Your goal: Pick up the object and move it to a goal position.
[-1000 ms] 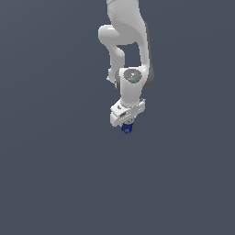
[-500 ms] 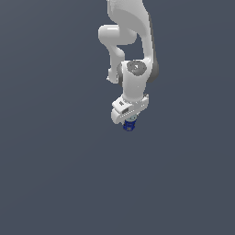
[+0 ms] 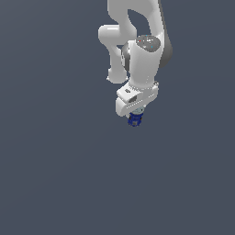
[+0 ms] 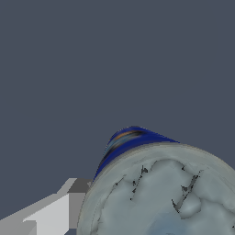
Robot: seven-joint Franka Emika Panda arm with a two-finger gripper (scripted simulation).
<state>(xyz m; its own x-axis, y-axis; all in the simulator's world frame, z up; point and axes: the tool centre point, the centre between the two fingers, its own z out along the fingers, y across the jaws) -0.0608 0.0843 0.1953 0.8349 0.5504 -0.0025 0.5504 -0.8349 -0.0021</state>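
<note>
The object is a small dark-blue can [image 3: 134, 119] with a grey-silver top. It hangs just under the white gripper [image 3: 134, 115], above the dark grey floor, near the middle of the exterior view. The gripper is shut on the can, and only the can's lower part shows below the white hand. In the wrist view the can [image 4: 156, 188] fills the lower right of the frame close to the lens, its pale top facing the camera and its blue side behind. One grey-white finger [image 4: 55, 209] presses against the can's side; the other finger is hidden.
The white arm [image 3: 142, 50] comes down from the top of the exterior view. A plain dark grey surface [image 3: 55, 174] lies all around and beneath the gripper. No other objects or goal marker show.
The arm has lifted the gripper and the can a little higher and shifted them slightly toward the exterior view's right. The grip on the can has stayed the same.
</note>
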